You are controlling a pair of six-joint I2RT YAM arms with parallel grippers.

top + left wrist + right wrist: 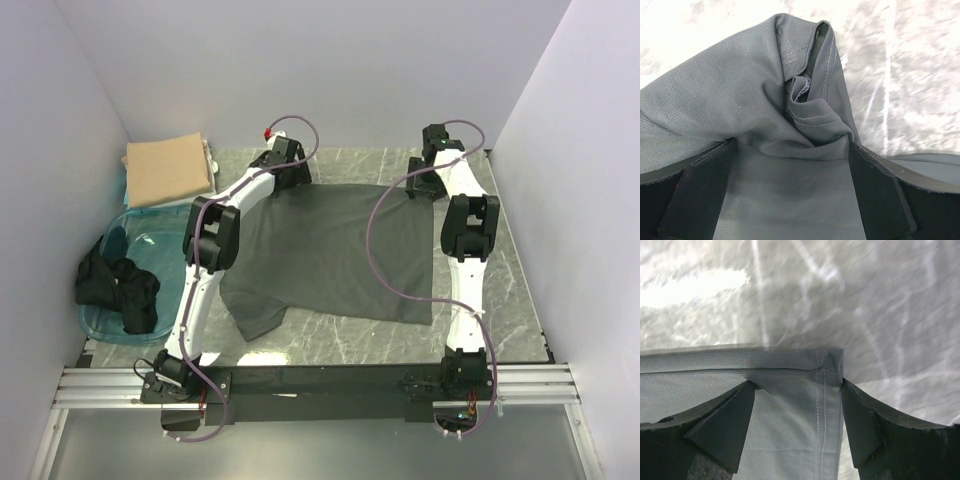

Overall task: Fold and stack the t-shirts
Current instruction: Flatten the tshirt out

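Observation:
A dark charcoal-grey t-shirt (pixel 330 250) lies spread flat on the marble table, one sleeve pointing toward the near left. My left gripper (pixel 287 172) is down at its far left corner. In the left wrist view the jaws (pixel 792 146) stand open astride a bunched, stitched fold of grey cloth (pixel 810 115). My right gripper (pixel 424 186) is at the far right corner. It is open (pixel 797 384), with the hemmed corner of the shirt (pixel 820 365) lying between its fingers. A folded tan t-shirt (pixel 168 170) rests at the back left. Black t-shirts (pixel 118 290) lie crumpled in the tub.
A translucent teal tub (pixel 150 232) stands at the left edge of the table, beside my left arm. White walls close in the back and both sides. The arms' mounting rail (pixel 320 380) runs along the near edge.

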